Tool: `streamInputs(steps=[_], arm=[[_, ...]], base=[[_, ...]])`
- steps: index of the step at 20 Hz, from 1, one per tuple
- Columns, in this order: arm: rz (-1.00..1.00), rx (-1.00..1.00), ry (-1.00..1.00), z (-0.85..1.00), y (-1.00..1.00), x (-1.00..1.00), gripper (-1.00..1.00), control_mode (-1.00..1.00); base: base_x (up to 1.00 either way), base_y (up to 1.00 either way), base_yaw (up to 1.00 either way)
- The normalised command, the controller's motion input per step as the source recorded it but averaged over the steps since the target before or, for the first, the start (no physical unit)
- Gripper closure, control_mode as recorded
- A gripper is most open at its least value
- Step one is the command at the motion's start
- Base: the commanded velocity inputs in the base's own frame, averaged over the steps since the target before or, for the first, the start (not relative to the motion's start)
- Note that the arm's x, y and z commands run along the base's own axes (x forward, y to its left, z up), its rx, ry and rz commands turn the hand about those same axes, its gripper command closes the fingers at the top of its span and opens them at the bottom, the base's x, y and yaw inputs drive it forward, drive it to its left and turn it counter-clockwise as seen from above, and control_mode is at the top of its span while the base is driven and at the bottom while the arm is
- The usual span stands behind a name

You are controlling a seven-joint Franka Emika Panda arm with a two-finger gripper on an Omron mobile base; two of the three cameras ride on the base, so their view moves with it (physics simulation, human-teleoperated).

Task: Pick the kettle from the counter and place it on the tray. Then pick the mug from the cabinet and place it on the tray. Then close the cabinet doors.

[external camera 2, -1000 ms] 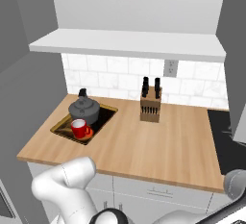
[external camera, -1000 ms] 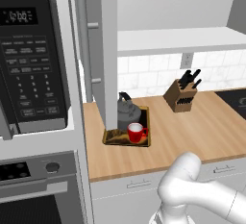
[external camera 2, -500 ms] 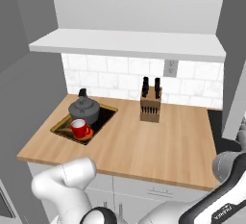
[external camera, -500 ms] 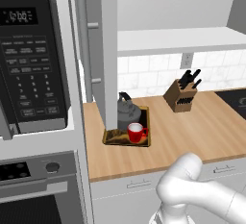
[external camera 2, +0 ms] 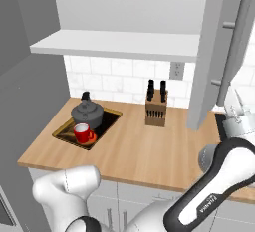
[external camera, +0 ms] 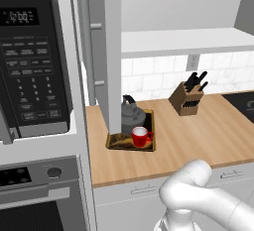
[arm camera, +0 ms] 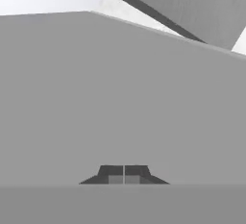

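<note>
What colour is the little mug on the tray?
The mug is bright red, white inside; the right base view shows it best, beside the kettle.

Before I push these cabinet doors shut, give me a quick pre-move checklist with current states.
1. Kettle on the tray: ok.
2. Mug on the tray, beside the kettle: ok.
3. Gripper shut, nothing held: ok.
4. Left door closed: not ok, it stands open.
5. Right door closed: not ok, it stands open.
6. Gripper touching a grey panel: cannot tell.
</note>
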Motion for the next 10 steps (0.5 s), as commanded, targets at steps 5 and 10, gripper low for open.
streamInputs(steps=[5, 10], arm=[[0.04, -0.08, 0.28, 0.25, 0.14, 0.26, 1.00, -1.00], [0.09, -0.11, 0.45, 0.04, 0.15, 0.52, 1.00, -1.00]], base=[[0.00, 0.00, 0.00], [0.00, 0.00, 0.00]])
